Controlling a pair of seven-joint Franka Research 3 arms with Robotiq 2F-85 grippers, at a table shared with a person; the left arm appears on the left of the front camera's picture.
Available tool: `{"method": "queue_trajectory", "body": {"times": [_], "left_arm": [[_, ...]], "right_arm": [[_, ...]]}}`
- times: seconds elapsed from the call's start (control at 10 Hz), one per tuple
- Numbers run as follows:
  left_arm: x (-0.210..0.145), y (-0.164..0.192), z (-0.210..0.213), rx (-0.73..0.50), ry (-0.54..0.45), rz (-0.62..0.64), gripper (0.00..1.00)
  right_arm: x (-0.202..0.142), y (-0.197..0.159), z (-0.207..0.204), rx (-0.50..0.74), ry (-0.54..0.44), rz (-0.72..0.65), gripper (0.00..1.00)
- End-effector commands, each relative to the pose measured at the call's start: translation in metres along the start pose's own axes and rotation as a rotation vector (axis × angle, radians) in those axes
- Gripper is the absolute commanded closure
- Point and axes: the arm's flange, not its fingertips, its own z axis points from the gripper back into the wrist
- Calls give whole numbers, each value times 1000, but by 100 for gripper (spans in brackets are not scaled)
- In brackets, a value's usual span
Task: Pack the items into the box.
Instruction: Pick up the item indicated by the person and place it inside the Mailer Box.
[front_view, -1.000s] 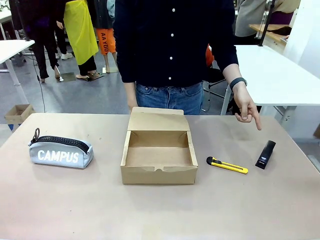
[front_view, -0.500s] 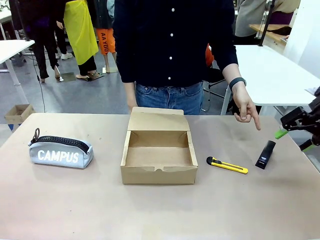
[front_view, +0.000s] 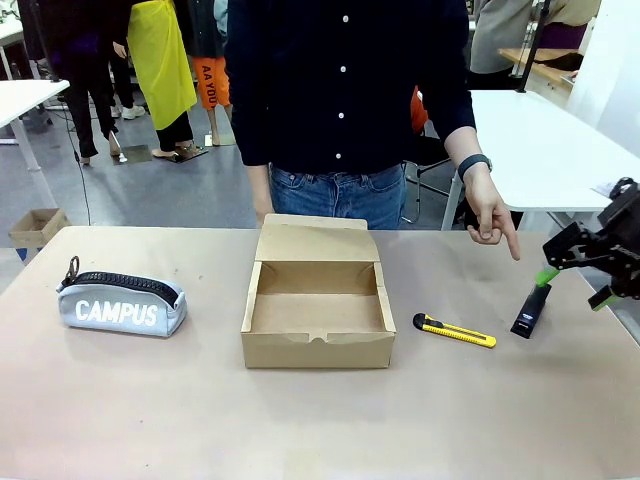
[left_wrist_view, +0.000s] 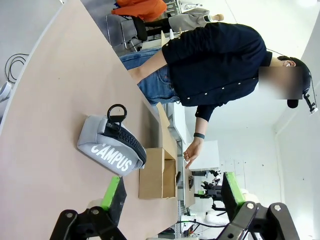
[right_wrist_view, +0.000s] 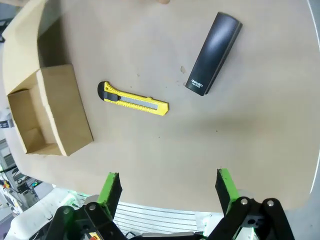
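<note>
Right gripper (front_view: 573, 286) spread, hovering near the stapler (front_view: 531, 309) on the right. Left gripper (left_wrist_view: 170, 186) spread too; box (front_view: 316, 351) sits open.

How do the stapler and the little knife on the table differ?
The stapler is black, the utility knife yellow and black. The stapler is thicker, the knife slimmer. The knife lies nearer the box; the stapler farther right. Both rest on the table, outside the box.

Black, bolt-jointed right hand (front_view: 573, 286) with two bright green pads (right_wrist_view: 111, 187)
</note>
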Motion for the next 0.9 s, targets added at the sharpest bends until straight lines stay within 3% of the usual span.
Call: {"method": "queue_trajectory", "body": {"times": [0.0, 0.3, 0.5, 0.8], "left_arm": [[-3, -1, -1, -26, -17, -21, 0], [-3, -1, -1, -26, -17, -21, 0], [-3, -1, -1, -26, -17, -21, 0], [-3, -1, -1, -26, -17, -21, 0]], "right_arm": [[10, 6, -5, -93, 18, -78, 0], [15, 30, -21, -218, 44, -307, 0], [29, 40, -25, -228, 41, -383, 0], [48, 48, -35, -295, -33, -513, 0]]}}
